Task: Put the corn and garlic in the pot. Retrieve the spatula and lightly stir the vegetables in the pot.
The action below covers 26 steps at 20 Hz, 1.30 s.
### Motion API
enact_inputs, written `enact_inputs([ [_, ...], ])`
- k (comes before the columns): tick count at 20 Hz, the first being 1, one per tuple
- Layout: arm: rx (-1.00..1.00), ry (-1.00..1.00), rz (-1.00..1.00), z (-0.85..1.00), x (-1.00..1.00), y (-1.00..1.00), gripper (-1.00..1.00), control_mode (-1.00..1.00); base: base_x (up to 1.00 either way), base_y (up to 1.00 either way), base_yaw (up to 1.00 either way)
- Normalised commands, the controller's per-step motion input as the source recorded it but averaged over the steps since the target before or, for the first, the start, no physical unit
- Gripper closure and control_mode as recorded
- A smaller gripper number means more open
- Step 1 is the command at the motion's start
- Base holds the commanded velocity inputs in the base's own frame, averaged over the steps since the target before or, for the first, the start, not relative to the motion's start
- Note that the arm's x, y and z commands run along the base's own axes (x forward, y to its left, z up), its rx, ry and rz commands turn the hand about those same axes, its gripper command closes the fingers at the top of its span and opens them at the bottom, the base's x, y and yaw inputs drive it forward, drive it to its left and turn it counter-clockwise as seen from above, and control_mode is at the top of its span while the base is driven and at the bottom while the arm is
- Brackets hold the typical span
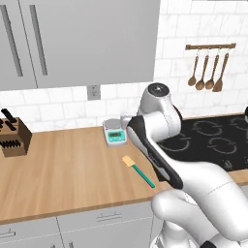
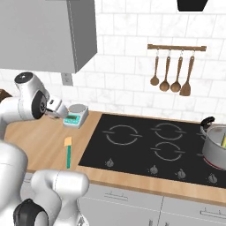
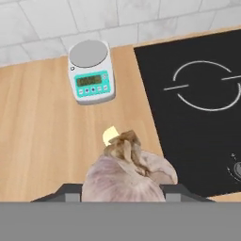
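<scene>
Between the finger tips at 6 o'clock in the hand view sits the garlic [image 3: 128, 176], big in frame, papery top pointing to 12; gripper [image 3: 123, 194] clamped on it, tips mostly hidden behind the bulb. Just past the garlic, toward 12, a bit of the spatula's [image 3: 109, 135] yellow blade peeks out on the wooden counter [image 3: 37, 127]. Further toward 11 sits a small kitchen scale [image 3: 92, 71] with a teal display, near the tiled wall. Black cooktop [image 3: 202, 103] fills the 2–4 o'clock side. In the left base view the spatula [image 1: 138, 171] lies flat on the counter, blade toward 10, teal handle toward 4, right beside the arm's forearm; knife block [image 1: 13, 137] at 9 o'clock, well apart. In the right base view the spatula [image 2: 68, 152] lies on the counter just beside the cooktop's left edge, scale [image 2: 75, 115] beyond it. Pot [image 2: 216, 147] sits on the cooktop at the 3 o'clock edge, well apart from the arm, with the corn [image 2: 224, 141] showing yellow-green inside. Wooden spoons [image 2: 171, 73] hang on the wall rail at 1 o'clock.
</scene>
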Motion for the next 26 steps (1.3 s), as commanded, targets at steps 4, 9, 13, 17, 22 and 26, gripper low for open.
enact_inputs([
  [4, -0.1, 0.01, 0.0, 0.0, 0.0, -0.07, 1.0, -1.0, 0.0, 0.0, 0.0],
  [9, -0.01, 0.0, 0.0, 0.0, -0.02, 0.0, 1.0, 1.0, -0.28, -0.29, -0.01],
  [13, 0.0, 0.0, 0.0, 0.0, 0.0, 0.0, 1.0, 1.0, -0.18, -0.98, 0.0],
  [17, 0.0, 0.0, 0.0, 0.0, 0.0, 0.0, 1.0, 1.0, 0.0, -1.0, 0.0],
  [22, 0.0, 0.0, 0.0, 0.0, 0.0, 0.0, 1.0, 1.0, 0.12, -1.0, 0.0],
  [26, 0.0, 0.0, 0.0, 0.0, 0.0, 0.0, 1.0, 1.0, 0.37, -1.0, 0.0],
])
